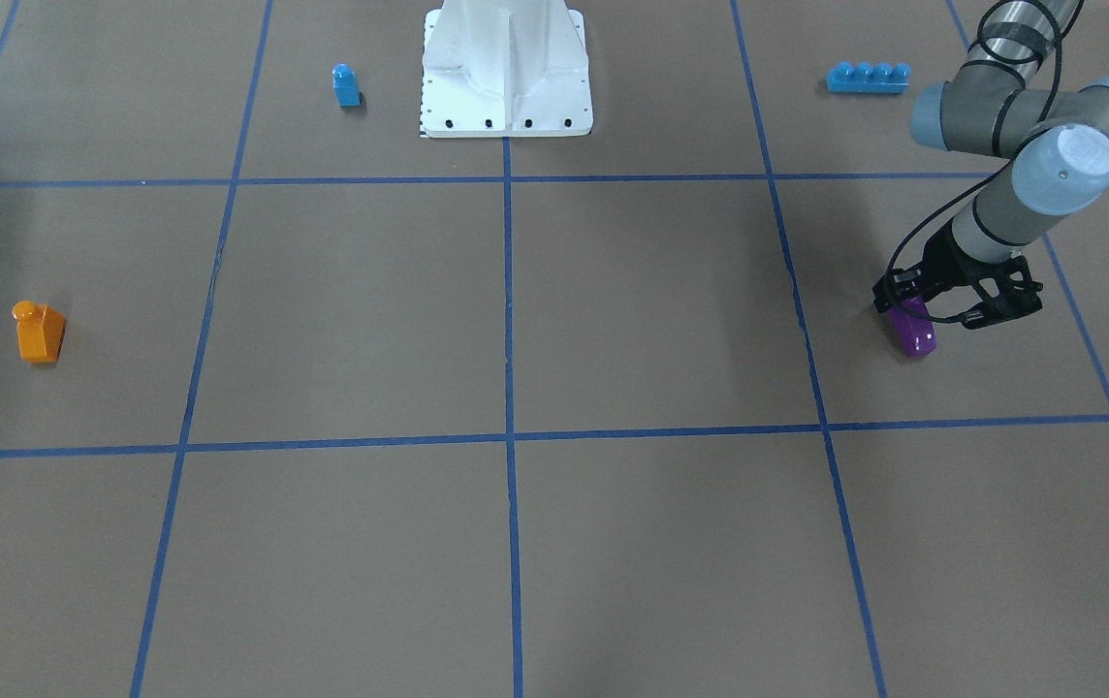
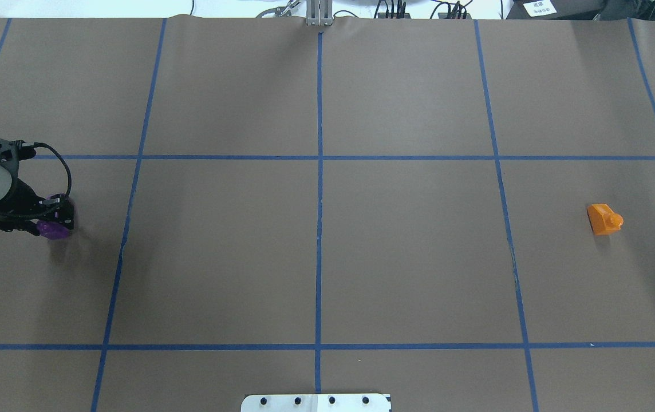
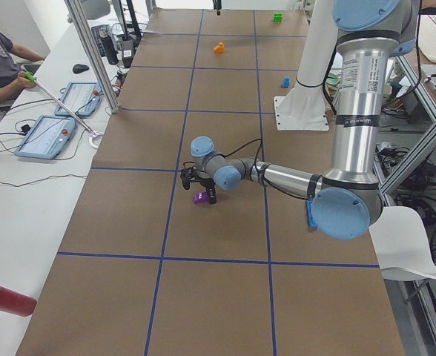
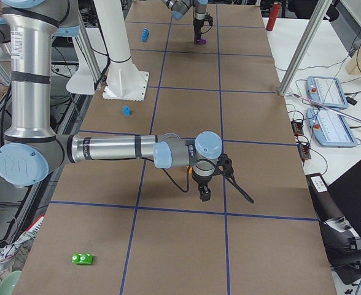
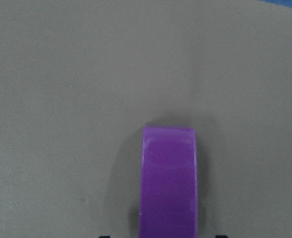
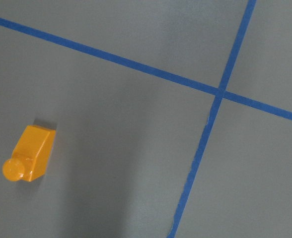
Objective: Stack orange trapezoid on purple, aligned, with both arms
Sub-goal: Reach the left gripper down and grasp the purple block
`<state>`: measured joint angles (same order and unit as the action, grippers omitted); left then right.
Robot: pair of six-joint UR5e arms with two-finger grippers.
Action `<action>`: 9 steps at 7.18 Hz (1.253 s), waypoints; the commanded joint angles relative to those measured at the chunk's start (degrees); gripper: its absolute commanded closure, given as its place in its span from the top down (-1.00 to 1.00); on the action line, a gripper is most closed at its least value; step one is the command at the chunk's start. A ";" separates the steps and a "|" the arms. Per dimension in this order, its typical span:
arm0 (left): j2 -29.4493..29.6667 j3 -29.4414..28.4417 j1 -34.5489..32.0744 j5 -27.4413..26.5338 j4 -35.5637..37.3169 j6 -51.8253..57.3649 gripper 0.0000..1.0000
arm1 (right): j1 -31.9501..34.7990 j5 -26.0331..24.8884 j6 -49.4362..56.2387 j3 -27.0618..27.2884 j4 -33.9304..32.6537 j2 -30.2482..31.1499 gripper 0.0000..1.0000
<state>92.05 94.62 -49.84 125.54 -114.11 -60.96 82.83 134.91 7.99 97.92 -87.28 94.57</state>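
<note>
**Front-facing view.**
- Orange trapezoid (image 1: 39,333): stood alone on the table (image 1: 613,320) at the robot's right end, well apart from everything else.
- Purple (image 1: 915,332): sat at the opposite end, beneath the left gripper (image 1: 928,312), whose jaws were spread on either side of it.
- Handling, both blocks: you would have judged them light, rigid and glossy, so slippery. The best hold was across the flat parallel sides, never on the slope or the stud.
- Small blue block (image 1: 347,85) and long blue brick (image 1: 868,78): lay near the robot's base (image 1: 506,87), off the line between the two task blocks.

**Overhead view.**
- Purple (image 2: 52,230) sat at the left edge and the orange trapezoid (image 2: 603,218) far to the right. You saw no other thing between them.

**Left-side view.**
- The near arm reached low over the purple.
- A green block (image 3: 277,16) lay at the far end.

**Right-side view.**
- Right gripper (image 4: 205,192): hung well above the table. You could tell it was spread.
- Only a sliver of the orange trapezoid showed here.

**Left wrist view.**
- Purple (image 5: 168,181) filled the lower centre. Dark fingertips at the bottom edge stood off both its flanks, so the tool was released, not clamped.

**Right wrist view.**
- Orange trapezoid (image 6: 29,154) sat at lower left, clear of the blue tape lines. No fingers were shown.
</note>
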 commanded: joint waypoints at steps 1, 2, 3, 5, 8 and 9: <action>0.15 -0.05 0.00 -0.03 0.20 -0.12 -1.00 | -0.04 0.00 0.01 -0.01 0.00 0.00 1.00; 0.85 0.64 -0.09 0.06 0.29 -0.47 -1.00 | -0.04 0.00 0.01 -0.01 0.00 0.00 1.00; 2.77 1.87 -0.09 0.06 1.86 -0.73 -1.00 | -0.04 0.09 0.01 0.08 0.00 0.00 1.00; 16.06 5.83 2.70 -0.03 17.86 -0.65 -1.00 | -0.12 0.00 0.01 0.08 0.09 0.00 1.00; 39.81 -2.10 16.06 -8.89 29.47 -1.00 -1.00 | -1.00 0.00 -0.26 0.26 0.09 -0.09 1.00; 46.40 -9.38 16.35 -8.82 29.39 -1.00 -1.00 | -1.00 0.00 -0.26 0.26 0.09 -0.17 1.00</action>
<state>129.87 93.00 -35.45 117.94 -85.36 -61.84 82.00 134.93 7.76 98.18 -87.19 94.46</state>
